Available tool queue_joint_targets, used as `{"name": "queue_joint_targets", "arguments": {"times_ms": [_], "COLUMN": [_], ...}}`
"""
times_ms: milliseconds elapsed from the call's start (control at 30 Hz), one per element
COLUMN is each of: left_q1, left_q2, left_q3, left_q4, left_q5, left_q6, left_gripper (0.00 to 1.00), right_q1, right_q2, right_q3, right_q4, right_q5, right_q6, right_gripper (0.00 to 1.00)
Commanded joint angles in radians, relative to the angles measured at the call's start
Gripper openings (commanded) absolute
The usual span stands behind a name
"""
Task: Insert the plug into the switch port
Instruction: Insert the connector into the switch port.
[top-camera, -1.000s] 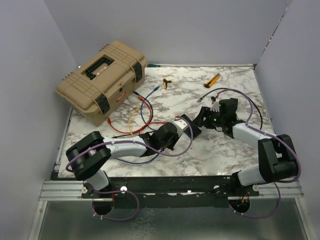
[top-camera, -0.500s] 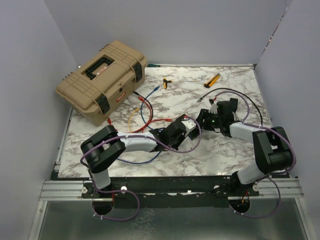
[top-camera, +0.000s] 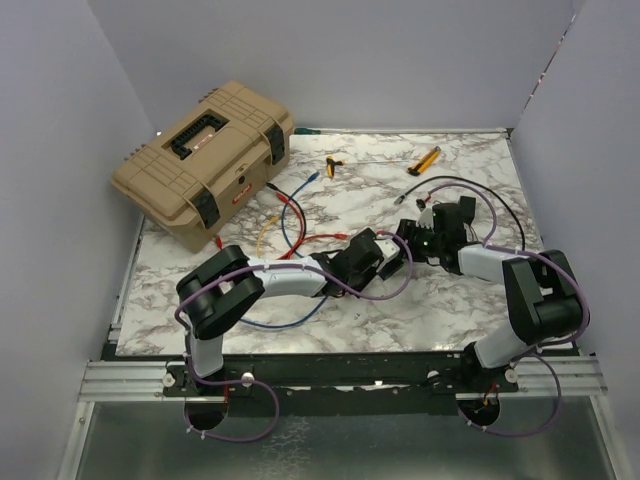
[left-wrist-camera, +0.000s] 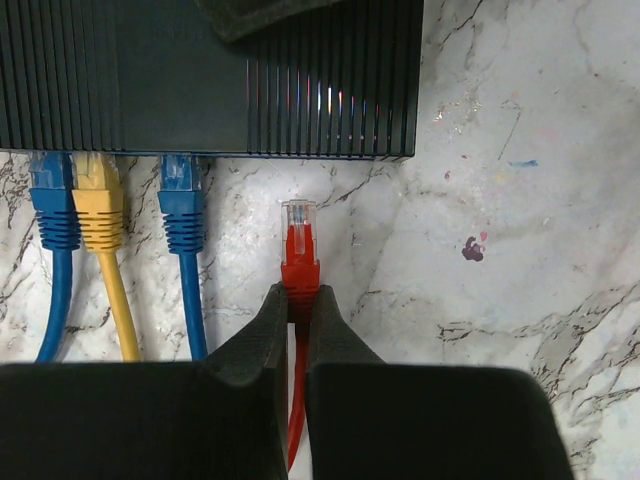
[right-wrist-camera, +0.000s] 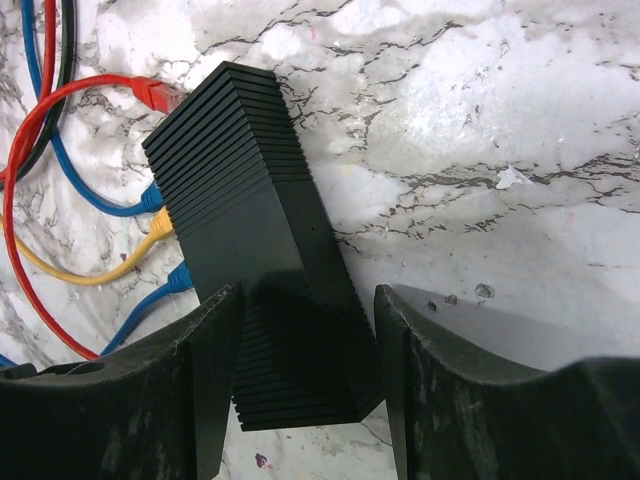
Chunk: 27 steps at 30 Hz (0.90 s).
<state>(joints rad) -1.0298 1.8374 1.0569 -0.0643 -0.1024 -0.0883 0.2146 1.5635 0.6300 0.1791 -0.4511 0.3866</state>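
The switch (left-wrist-camera: 150, 80) is a black ribbed box, not white-grey. Two blue plugs and a yellow plug (left-wrist-camera: 98, 180) sit in its near edge. My left gripper (left-wrist-camera: 300, 297) is shut on the red plug (left-wrist-camera: 299, 240), whose clear tip points at the same edge, a short gap away, right of the blue plugs. The port openings are hidden under the edge. My right gripper (right-wrist-camera: 308, 300) straddles the switch (right-wrist-camera: 240, 180) at one end, fingers still open at both sides. In the top view both grippers (top-camera: 388, 262) (top-camera: 412, 243) meet at mid-table.
A tan toolbox (top-camera: 205, 160) stands at the back left. Loose red, blue and yellow cables (top-camera: 290, 225) loop between it and the arms. A yellow tool (top-camera: 424, 160) and a small clip (top-camera: 331, 166) lie at the back. A red plug (right-wrist-camera: 158, 93) shows by the switch's far corner.
My left arm has moved slightly right and down, keeping the red plug near the switch. My right gripper has shifted slightly down and stays on the switch.
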Motion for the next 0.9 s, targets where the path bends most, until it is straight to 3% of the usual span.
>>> {"name": "queue_joint_targets", "arguments": {"times_ms": [0,867], "left_q1": [-0.005,-0.004], "left_q2": [0.029,0.085], "left_q3": [0.05,0.159], "left_q4": [-0.057,-0.117], "left_q5": [-0.034,-0.082], "left_q6": [0.025,-0.009], "left_gripper": [0.0,0.0], "right_q1": [-0.005,-0.004], "right_q2": [0.023,0.048], "right_q3": [-0.014,-0.01], "right_q4": [0.022,0.035], "right_q5": [-0.03,-0.076], "right_q6": [-0.021,-0.016], "right_gripper": [0.58,0.57]}}
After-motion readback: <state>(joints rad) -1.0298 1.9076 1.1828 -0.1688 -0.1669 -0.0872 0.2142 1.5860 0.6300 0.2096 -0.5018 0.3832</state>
